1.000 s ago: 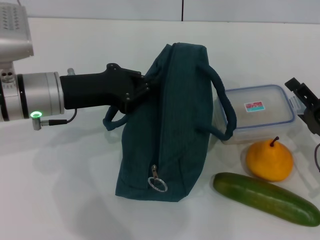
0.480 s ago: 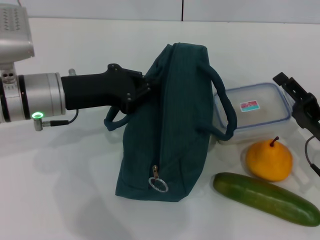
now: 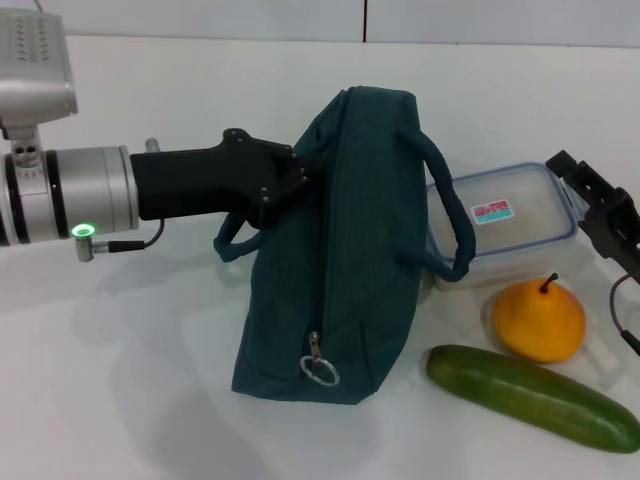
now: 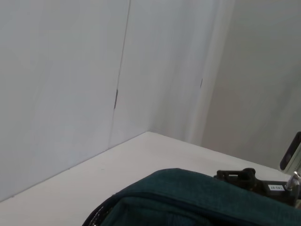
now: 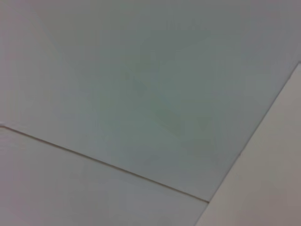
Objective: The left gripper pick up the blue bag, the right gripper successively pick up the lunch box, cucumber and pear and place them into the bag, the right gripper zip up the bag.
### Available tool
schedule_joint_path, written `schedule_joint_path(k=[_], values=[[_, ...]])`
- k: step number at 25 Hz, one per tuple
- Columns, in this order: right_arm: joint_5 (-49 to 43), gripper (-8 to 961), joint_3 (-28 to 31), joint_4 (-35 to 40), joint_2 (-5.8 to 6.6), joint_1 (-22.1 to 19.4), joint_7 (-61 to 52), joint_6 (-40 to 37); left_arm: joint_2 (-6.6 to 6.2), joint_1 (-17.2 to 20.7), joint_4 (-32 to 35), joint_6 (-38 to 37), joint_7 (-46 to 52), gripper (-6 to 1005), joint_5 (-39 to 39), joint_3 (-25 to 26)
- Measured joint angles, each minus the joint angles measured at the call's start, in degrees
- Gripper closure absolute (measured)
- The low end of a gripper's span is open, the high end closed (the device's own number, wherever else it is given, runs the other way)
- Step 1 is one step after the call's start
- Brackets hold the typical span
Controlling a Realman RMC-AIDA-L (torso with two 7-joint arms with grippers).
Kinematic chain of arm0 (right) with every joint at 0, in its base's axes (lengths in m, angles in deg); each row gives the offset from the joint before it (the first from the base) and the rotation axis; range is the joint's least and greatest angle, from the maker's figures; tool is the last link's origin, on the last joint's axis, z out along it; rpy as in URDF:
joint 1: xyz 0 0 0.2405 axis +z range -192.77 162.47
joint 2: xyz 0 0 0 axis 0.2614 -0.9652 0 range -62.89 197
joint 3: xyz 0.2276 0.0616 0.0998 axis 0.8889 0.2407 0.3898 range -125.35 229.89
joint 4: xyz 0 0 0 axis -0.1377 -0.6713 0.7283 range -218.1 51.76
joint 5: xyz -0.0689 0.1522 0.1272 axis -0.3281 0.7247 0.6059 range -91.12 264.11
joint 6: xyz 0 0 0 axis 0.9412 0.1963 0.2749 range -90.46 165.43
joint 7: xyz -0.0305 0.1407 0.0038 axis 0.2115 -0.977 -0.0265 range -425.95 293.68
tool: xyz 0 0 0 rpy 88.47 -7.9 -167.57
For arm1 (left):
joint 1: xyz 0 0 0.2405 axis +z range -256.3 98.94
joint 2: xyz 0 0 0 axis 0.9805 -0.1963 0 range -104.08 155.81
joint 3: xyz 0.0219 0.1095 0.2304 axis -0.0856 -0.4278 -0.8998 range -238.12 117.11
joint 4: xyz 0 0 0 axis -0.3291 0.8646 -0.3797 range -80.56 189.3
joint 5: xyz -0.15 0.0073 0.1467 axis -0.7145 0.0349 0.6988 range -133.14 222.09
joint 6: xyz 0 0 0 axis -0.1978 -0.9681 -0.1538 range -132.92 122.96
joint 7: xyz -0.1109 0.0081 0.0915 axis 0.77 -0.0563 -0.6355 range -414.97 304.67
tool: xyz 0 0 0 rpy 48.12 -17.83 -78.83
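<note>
On the white table point(image 3: 150, 400), which runs back to a pale panelled wall, the blue bag point(image 3: 340, 260) stands mid-surface with the left gripper point(image 3: 290, 175) seemingly clamped on its top edge, the right gripper point(image 3: 600, 215) at the right edge, jaws indiscernible.

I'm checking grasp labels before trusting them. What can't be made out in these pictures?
- Left gripper: fingertips hidden by the blue bag in the head view; the left wrist view shows mostly wall and table, with bag fabric along the bottom.
- Right gripper: partly cut off by the head view's edge beside the lunch box.
- Right wrist view: only bare wall.
</note>
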Motion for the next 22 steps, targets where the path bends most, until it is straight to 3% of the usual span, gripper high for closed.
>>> schedule_joint_path(k=[5, 10, 13, 19, 22], values=[[0.0, 284, -0.3, 0.3, 0.00, 0.0, 1.2, 0.0, 0.00, -0.3, -0.5, 0.0, 0.0, 945, 0.0, 0.0], [0.3, 498, -0.3, 1.5, 0.00, -0.4, 3.2, -0.2, 0.00, -0.4, -0.7, 0.0, -0.4, 945, 0.0, 0.0], [0.4, 729, -0.3, 1.4, 0.00, -0.4, 3.7, -0.2, 0.00, -0.3, -0.7, 0.0, -0.4, 944, -0.1, 0.2], [-0.7, 858, -0.4, 0.7, 0.00, 0.0, 7.8, -0.4, -0.01, -0.2, -0.7, -0.3, -0.1, 943, -1.0, 0.2], [-0.7, 859, -0.4, 0.1, 0.01, 0.0, 11.5, -2.6, -0.13, 0.1, -0.7, -0.8, 0.0, 943, -2.7, 0.2]])
